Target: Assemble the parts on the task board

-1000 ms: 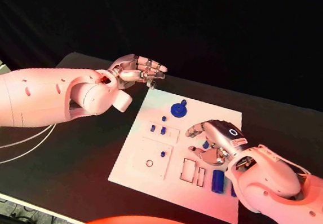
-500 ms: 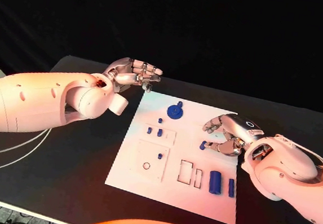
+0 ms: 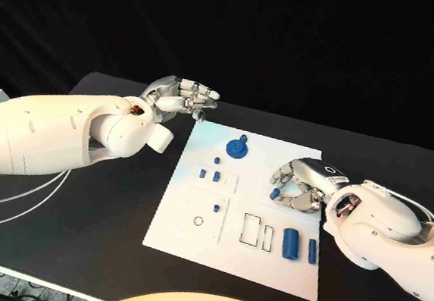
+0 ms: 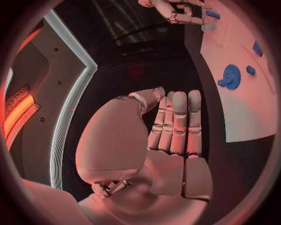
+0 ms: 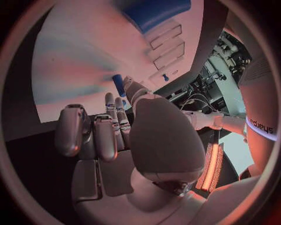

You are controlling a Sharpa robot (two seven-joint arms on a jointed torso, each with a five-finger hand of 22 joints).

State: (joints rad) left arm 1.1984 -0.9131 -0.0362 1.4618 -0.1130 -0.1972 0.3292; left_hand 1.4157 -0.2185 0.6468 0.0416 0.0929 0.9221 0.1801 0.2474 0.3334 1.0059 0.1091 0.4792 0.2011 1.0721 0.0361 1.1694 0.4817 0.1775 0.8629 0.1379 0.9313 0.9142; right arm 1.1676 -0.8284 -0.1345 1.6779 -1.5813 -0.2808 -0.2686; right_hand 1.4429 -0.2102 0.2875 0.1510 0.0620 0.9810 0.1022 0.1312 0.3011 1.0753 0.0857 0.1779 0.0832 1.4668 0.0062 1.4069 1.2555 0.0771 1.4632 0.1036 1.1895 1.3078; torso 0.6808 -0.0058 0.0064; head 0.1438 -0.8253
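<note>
The right hand [image 3: 302,185] covers part of the task board [image 3: 196,233]; whether its fingertips pinch the small blue part [image 3: 275,194] cannot be told

From the head we look down on the task board [image 3: 237,223]; both wrist cameras sit close behind their hands, sharing it.

White task board [image 3: 189,227], a flat rectangular plate lying on the black table, its long axis running away from the robot. Near its far edge lies a blue gear-like disc [image 3: 239,148] with a small knob beside it. Two short blue pegs [image 3: 210,174] sit in a marked rectangle below the disc. A small blue piece [image 3: 275,194] lies toward the board's right side. Two blue cylinders [image 3: 292,244], one thick and one thin, lie side by side near the right edge.
</note>
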